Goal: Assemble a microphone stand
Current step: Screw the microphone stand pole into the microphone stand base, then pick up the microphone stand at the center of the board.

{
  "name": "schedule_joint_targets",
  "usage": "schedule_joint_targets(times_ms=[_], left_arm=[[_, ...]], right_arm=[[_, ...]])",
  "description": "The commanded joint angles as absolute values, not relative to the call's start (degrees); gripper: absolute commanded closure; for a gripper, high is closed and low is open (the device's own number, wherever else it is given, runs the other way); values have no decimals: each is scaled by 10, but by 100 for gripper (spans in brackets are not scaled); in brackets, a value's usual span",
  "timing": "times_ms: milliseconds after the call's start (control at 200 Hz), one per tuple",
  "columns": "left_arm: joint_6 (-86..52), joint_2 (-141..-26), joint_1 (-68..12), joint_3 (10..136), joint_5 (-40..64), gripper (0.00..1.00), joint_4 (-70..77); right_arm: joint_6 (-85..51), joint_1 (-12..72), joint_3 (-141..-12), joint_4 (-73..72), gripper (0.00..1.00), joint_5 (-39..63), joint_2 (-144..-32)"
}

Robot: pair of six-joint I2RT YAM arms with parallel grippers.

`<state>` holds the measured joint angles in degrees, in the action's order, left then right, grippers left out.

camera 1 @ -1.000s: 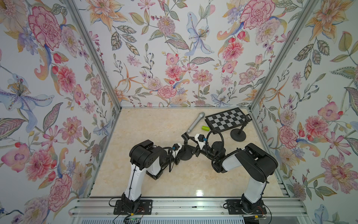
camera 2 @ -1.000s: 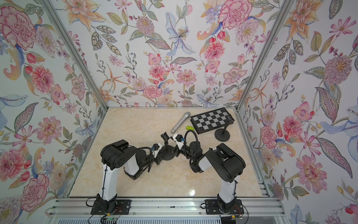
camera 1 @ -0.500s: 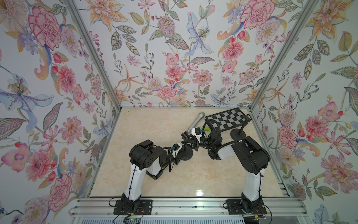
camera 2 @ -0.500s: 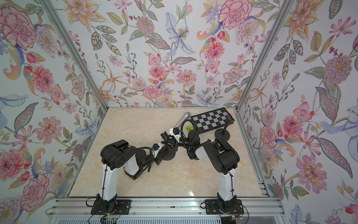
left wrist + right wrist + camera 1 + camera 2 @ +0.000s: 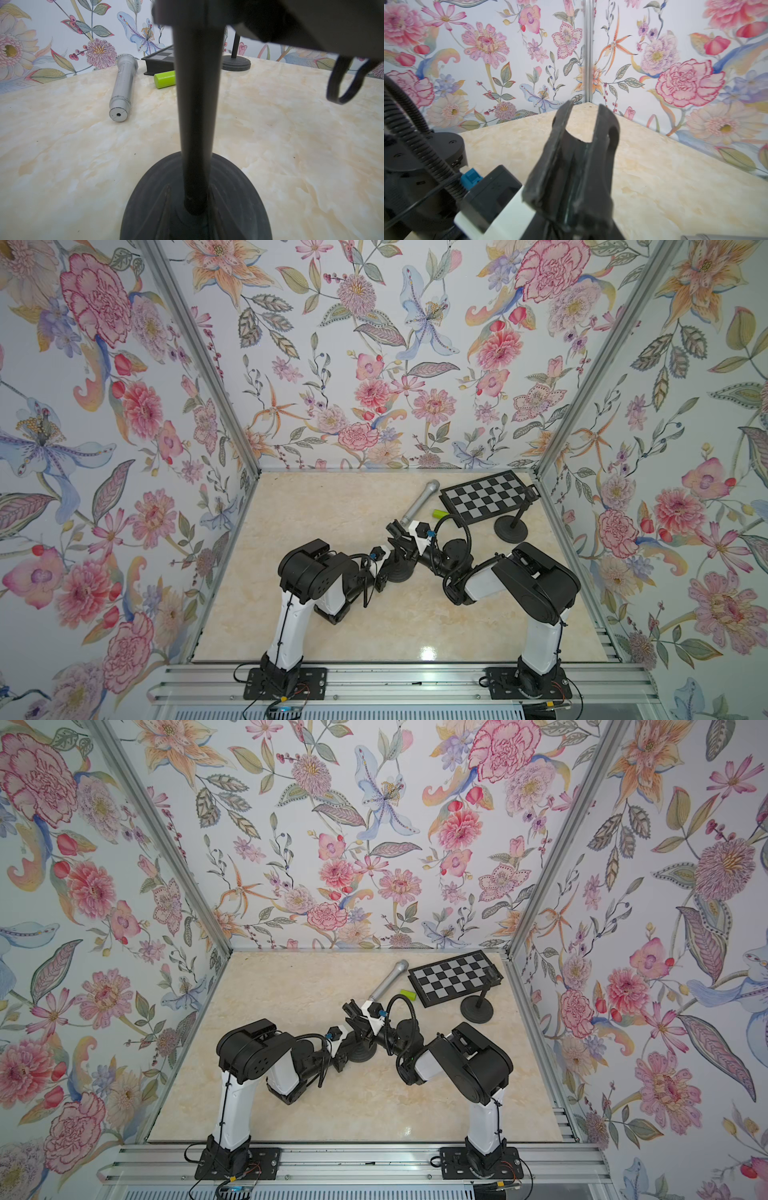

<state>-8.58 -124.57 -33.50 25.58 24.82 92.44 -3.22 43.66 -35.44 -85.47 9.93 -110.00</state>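
Left wrist view: my left gripper (image 5: pixel 390 559) clamps the stiff pole (image 5: pixel 195 104) above the base (image 5: pixel 239 197), likely heavy; my right gripper (image 5: pixel 400 536) pinches the clip (image 5: pixel 579 155), probably light and brittle, so hold its stem.

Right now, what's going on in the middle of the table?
Both arms meet at the microphone stand's upright pole, which stands in its round base mid-table. The left gripper appears closed on the pole, steadying it. The right gripper is shut on the black microphone clip at the pole's top; whether the clip is seated can't be told. The silver microphone lies on the table, not yet mounted.
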Motion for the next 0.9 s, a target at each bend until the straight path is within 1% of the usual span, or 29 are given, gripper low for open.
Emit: schedule_joint_targets(times_ms=[0,45,90,140,250,320,410,450,495,500,520,530,565,600,640,661,686,746,766,821,896], left_arm=[[-81,-1321,-332,229,207,69,1054],[-81,-1320,-332,229,207,69,1054],[-82,-1320,-332,229,207,69,1054],[-82,-1319,-331,227,207,69,1054],[-83,-1317,-332,227,207,69,1053],[-83,-1316,-332,228,207,70,1054],[-84,-1316,-334,229,208,70,1053],[-84,-1315,-333,229,208,70,1054],[-84,-1314,-334,228,207,70,1054],[-84,-1314,-334,228,207,70,1053],[-84,-1314,-333,228,207,70,1054],[-84,-1314,-333,228,207,70,1053],[-83,-1313,-333,228,207,70,1054],[-83,-1313,-333,226,207,70,1054],[-82,-1312,-334,227,206,70,1054],[-82,-1312,-333,226,206,70,1054],[-82,-1312,-333,226,204,70,1054],[-81,-1312,-334,225,203,70,1054],[-81,-1312,-334,224,203,70,1053],[-81,-1312,-334,224,203,70,1054],[-80,-1311,-333,223,201,69,1054]], right_arm=[[-44,510,-327,-890,100,-282,-1142],[-26,544,-334,-886,100,-366,-1151],[-9,574,-345,-874,100,-429,-1157],[6,598,-363,-843,100,-480,-1161],[5,626,-412,-709,100,-575,-1150],[2,627,-429,-656,100,-605,-1141],[-15,622,-448,-573,100,-608,-1134],[-7,619,-449,-569,100,-609,-1135],[22,616,-442,-597,100,-602,-1137],[22,616,-441,-601,97,-600,-1137],[40,615,-435,-622,85,-587,-1137],[49,615,-432,-635,75,-574,-1137],[92,613,-416,-678,49,-520,-1134],[133,612,-394,-719,33,-450,-1126],[181,611,-365,-760,20,-364,-1112],[200,609,-351,-778,17,-323,-1103],[216,604,-334,-799,15,-268,-1093],[222,583,-304,-804,12,-174,-1059],[212,571,-298,-793,12,-143,-1045],[177,530,-288,-743,8,-17,-1005],[123,471,-294,-676,6,144,-967]])
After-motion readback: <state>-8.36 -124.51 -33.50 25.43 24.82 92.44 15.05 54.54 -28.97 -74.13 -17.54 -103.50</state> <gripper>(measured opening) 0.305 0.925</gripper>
